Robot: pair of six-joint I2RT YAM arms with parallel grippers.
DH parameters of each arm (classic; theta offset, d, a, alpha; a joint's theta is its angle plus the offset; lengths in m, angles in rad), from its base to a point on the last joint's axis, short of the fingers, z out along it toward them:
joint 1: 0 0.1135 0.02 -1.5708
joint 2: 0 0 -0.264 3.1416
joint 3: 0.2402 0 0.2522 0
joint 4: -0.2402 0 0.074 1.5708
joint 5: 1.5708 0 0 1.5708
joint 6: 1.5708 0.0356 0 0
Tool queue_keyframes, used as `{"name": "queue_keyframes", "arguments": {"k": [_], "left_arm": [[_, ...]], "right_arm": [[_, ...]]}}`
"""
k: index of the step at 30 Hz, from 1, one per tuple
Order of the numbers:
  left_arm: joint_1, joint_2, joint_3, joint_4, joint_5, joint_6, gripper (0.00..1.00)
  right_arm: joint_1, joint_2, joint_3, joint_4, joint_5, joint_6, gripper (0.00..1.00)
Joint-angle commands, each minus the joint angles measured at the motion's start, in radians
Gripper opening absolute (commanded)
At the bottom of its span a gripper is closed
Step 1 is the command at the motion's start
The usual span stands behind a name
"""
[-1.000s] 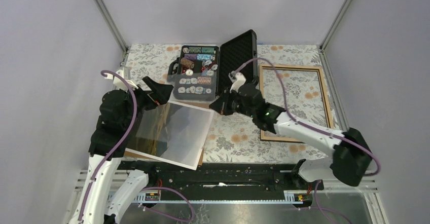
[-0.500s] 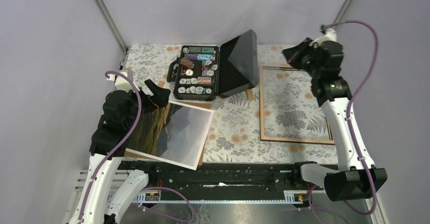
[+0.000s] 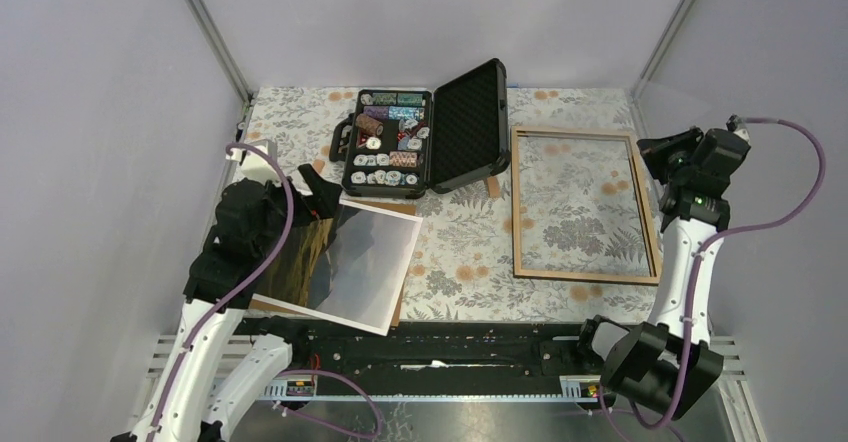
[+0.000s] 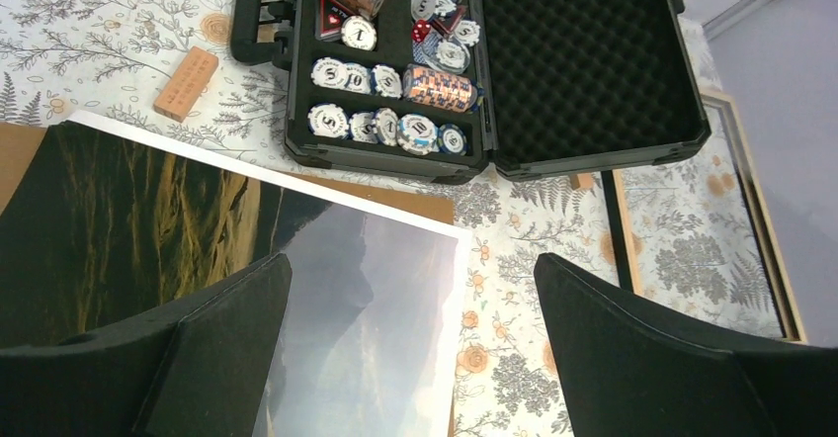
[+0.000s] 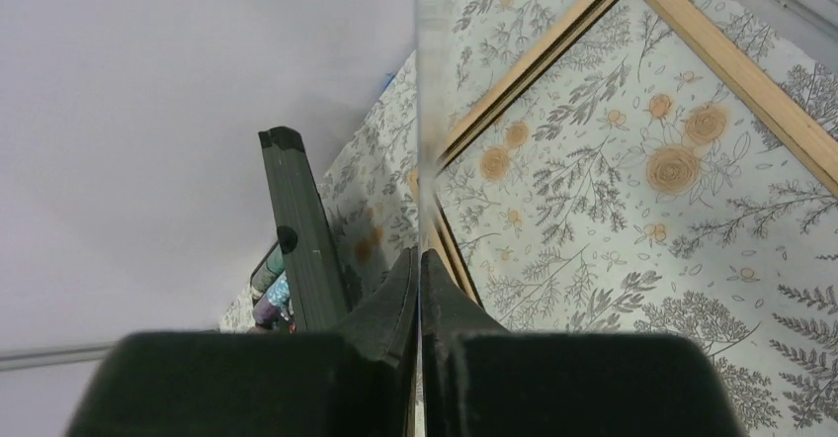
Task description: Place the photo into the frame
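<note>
The photo (image 3: 350, 262), a dark mountain print with a white border, lies flat at the near left on a brown backing board (image 3: 396, 206). It also shows in the left wrist view (image 4: 198, 229). My left gripper (image 3: 318, 188) hovers over the photo's far edge, open and empty (image 4: 412, 259). The frame (image 3: 587, 275) lies flat at the right, light wood up, with the tablecloth showing through it. My right gripper (image 3: 664, 154) is at the frame's far right corner. In its wrist view it is shut (image 5: 419, 254) on a thin clear pane (image 5: 417, 81), seen edge-on above the frame (image 5: 692, 32).
An open black case of poker chips (image 3: 420, 142) stands at the back middle, its lid propped up next to the frame's left side (image 5: 301, 229). Small wooden blocks lie near it (image 4: 186, 83) (image 3: 492, 187). Grey walls close in the floral table (image 3: 470, 252).
My right arm has swung from the table's middle out to the right edge, carrying the clear pane off the photo towards the frame. The left gripper has stayed open over the photo.
</note>
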Motion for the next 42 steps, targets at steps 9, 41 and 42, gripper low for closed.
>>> {"name": "queue_keyframes", "arguments": {"k": [9,41,42], "left_arm": [[-0.070,-0.032,-0.085,0.061,-0.117,0.069,0.99],[-0.119,-0.029,-0.104,0.073,-0.119,0.070,0.99],[-0.121,-0.029,-0.105,0.073,-0.117,0.070,0.99]], "right_arm": [[-0.006,-0.213,-0.264,0.072,0.076,0.064,0.00],[-0.007,-0.506,-0.663,0.083,0.232,0.227,0.00],[-0.007,-0.511,-0.665,0.077,0.227,0.229,0.00]]}}
